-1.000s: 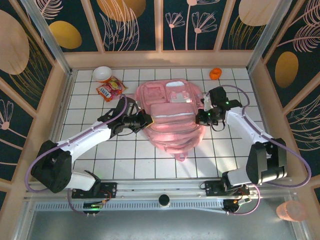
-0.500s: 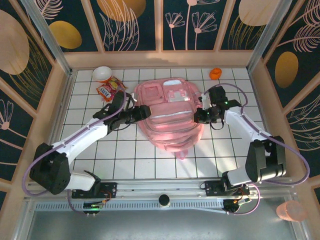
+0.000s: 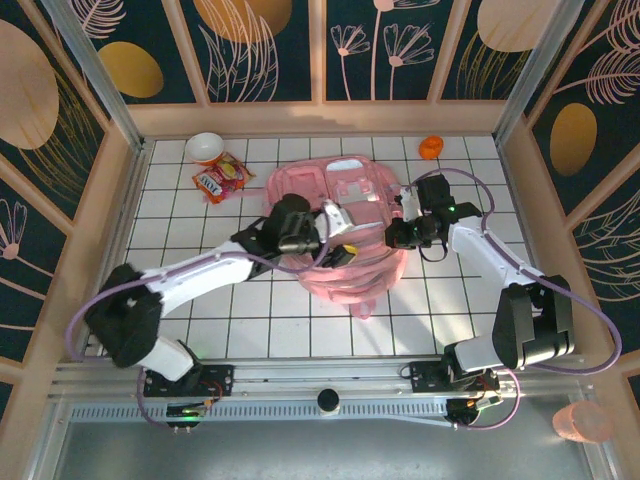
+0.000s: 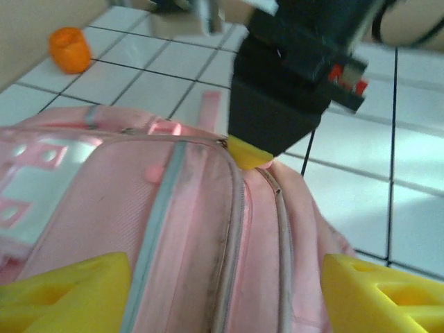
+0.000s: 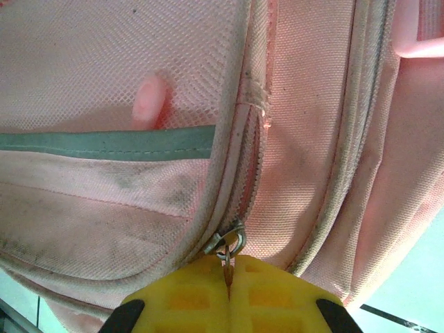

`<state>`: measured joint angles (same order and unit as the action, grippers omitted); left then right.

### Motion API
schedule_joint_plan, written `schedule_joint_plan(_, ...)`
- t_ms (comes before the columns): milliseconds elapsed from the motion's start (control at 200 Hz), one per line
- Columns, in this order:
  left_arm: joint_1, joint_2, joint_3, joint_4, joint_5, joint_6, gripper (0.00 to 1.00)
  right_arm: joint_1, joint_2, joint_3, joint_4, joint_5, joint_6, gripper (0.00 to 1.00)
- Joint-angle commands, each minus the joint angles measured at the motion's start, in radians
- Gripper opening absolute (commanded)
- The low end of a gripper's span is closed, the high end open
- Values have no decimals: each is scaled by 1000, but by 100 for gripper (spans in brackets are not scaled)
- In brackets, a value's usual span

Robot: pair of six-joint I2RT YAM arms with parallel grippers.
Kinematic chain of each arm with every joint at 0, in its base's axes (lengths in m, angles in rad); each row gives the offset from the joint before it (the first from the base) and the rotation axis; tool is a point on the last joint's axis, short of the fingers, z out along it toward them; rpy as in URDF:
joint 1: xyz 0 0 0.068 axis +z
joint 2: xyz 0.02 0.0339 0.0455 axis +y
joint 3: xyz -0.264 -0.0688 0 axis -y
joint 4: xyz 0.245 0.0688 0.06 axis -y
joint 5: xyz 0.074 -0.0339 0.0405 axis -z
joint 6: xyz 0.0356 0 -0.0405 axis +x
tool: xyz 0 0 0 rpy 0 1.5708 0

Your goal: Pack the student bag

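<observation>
Overall: one student bag (image 3: 360, 272) central on the bench (image 3: 250, 330); one bowl (image 3: 205, 147), one snack packet (image 3: 222, 178), one orange item (image 3: 430, 147) near the far edge
Left jaws: released, spread above the bag
Right jaws: clenched on one zip pull (image 5: 229, 243)
Right wrist view: pull's metal ring, too small from above

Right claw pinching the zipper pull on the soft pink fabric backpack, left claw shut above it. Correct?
No. The left claw is open, not shut: the left wrist view shows its yellow fingers spread wide above the soft pink fabric backpack. The right claw does pinch the metal zipper pull.
</observation>
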<state>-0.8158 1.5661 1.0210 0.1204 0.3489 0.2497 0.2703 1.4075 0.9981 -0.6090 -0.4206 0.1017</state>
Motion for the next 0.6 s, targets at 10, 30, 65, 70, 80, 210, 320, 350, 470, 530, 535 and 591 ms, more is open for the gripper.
schedule_joint_plan(10,-25,94,77,78,39,182,71,10,-21,6,21,-51,-22,0)
schedule_joint_plan(30,-27,109,85,87,38,186,71,10,-22,5,23,-53,-22,0)
schedule_joint_plan(65,-31,132,98,103,29,187,70,10,-23,4,20,-55,-23,0)
schedule_joint_plan(70,-31,137,100,105,28,187,70,10,-24,4,20,-55,-23,0)
schedule_joint_plan(80,-33,140,103,108,26,188,70,10,-24,3,20,-55,-23,0)
schedule_joint_plan(210,-46,228,147,124,0,209,68,10,-28,-1,23,-69,-26,0)
schedule_joint_plan(320,-49,270,149,159,-36,217,48,10,-28,-1,19,-67,-36,0)
schedule_joint_plan(350,-49,278,149,158,-42,223,35,7,-28,0,15,-64,-39,0)
schedule_joint_plan(470,-49,275,149,93,-45,276,6,-34,-30,-2,19,-75,-50,0)
schedule_joint_plan(530,-49,263,140,50,-30,322,0,-55,-29,2,19,-76,-64,0)
schedule_joint_plan(535,-49,262,140,46,-29,325,0,-56,-28,3,19,-75,-64,0)
schedule_joint_plan(591,-49,247,127,14,3,372,0,-74,-19,9,13,-70,-78,0)
